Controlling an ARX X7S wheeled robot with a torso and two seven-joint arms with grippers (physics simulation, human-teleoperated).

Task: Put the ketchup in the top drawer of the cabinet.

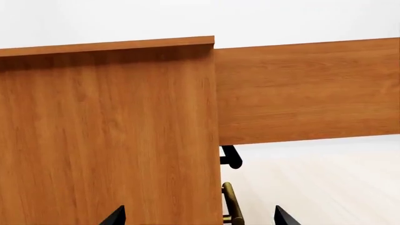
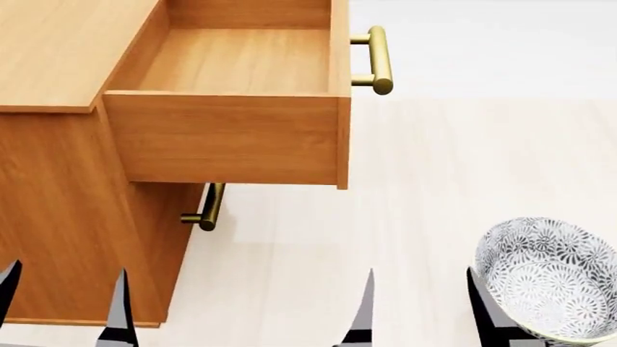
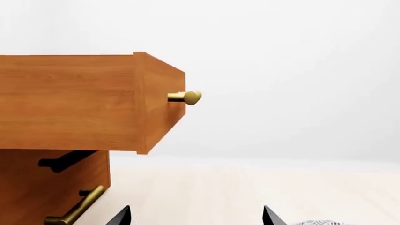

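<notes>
Left gripper [image 2: 66, 303]: low at the head view's left edge, in front of the cabinet's side. Jaws spread, nothing between them; the left wrist view shows the same empty gap.
Cabinet [image 2: 58, 217]: honey-brown box filling the left of the head view, standing on the pale table [image 2: 434, 159].
Top drawer [image 2: 227, 137]: pulled well out to the right, its floor bare and open from above. Brass handle [image 2: 378, 61] on its front.
Lower drawer: shut; only its handle [image 2: 204, 210] shows, under the open box.
Right gripper [image 2: 424, 307]: low, right of centre, over bare table. Jaws apart and holding nothing, with the bowl just beside the outer finger.
Bowl [image 2: 550, 278]: grey patterned, at the lower right, well apart from the cabinet.
Ketchup: not in any of the three views; I cannot tell where it stands.
Step in hand: the drawer looks already opened, so the fetch-and-place part is likely next, with neither hand yet carrying the can.
Next move calls for: finding the can first, probably by shifting the view, then closing one hand round it, lifting it above the drawer's side wall and lowering it onto the bare floor inside.
</notes>
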